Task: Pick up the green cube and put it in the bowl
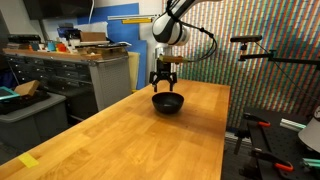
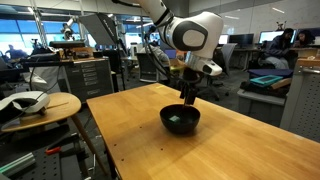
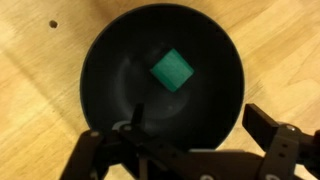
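The green cube (image 3: 172, 70) lies inside the black bowl (image 3: 110, 60), a little right of its middle; it also shows as a green speck in an exterior view (image 2: 178, 117). The bowl stands on the wooden table in both exterior views (image 1: 167, 104) (image 2: 168, 121). My gripper (image 3: 190, 135) hangs just above the bowl (image 1: 164, 79) (image 2: 188, 93), open and empty, its fingers spread over the bowl's near rim.
The wooden table (image 1: 120, 135) stretches wide around the bowl. A yellow tape patch (image 1: 29, 160) lies near its front corner. Cabinets and a workbench (image 1: 60, 65) stand beyond one table edge; a round side table (image 2: 40, 105) stands off another.
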`<state>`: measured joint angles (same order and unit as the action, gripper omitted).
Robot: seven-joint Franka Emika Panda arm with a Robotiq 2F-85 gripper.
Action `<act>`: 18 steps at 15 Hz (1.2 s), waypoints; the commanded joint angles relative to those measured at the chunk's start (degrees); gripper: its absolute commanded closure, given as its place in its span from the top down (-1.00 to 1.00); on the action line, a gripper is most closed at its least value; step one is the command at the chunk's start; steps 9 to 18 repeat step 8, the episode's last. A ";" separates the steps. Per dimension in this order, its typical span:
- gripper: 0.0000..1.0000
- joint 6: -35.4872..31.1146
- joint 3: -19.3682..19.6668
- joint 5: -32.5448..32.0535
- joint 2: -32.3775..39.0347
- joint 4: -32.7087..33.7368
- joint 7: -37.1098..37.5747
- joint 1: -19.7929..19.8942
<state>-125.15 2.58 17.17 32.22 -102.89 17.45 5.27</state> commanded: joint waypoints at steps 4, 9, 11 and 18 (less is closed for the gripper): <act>1.00 -0.09 0.12 -2.99 -9.64 -9.03 -0.19 -3.80; 1.00 0.12 -0.04 -2.31 -7.62 -7.19 -0.08 -3.81; 1.00 0.12 -0.04 -2.31 -7.62 -7.19 -0.08 -3.81; 1.00 0.12 -0.04 -2.31 -7.62 -7.19 -0.08 -3.81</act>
